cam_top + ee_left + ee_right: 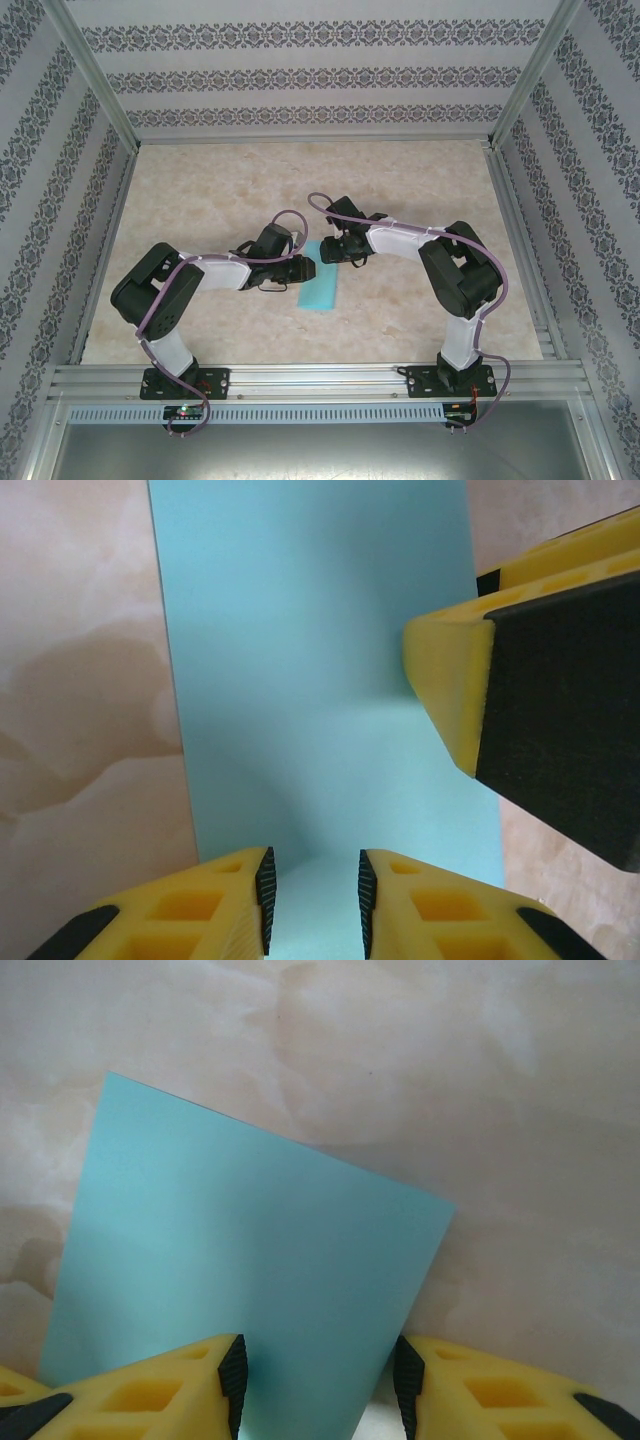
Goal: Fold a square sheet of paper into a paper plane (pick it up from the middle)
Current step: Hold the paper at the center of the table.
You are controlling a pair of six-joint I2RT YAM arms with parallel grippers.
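A marbled beige table (200, 200) is sitting inside a booth whose walls (300, 80) are carrying bands of grey floral pattern, with a metal rail (320, 385) running along the near edge. The sheet of paper (322, 285), plain light cyan, is lying flat near the middle of the table, looking longer than wide from above and slanting slightly left toward its near end. Both arms are reaching inward and meeting over its far end.

The left gripper (308, 268) is coming in from the left. In its wrist view its fingers (265, 900) are standing slightly apart, with the cyan surface showing through the narrow gap and nothing pinched between the pads.

The right gripper (325, 252) is hanging just beside it on the right. Its fingers (232, 1380) are standing wider apart over the sheet, gripping nothing. Whether either set of tips is touching the paper is not clear.
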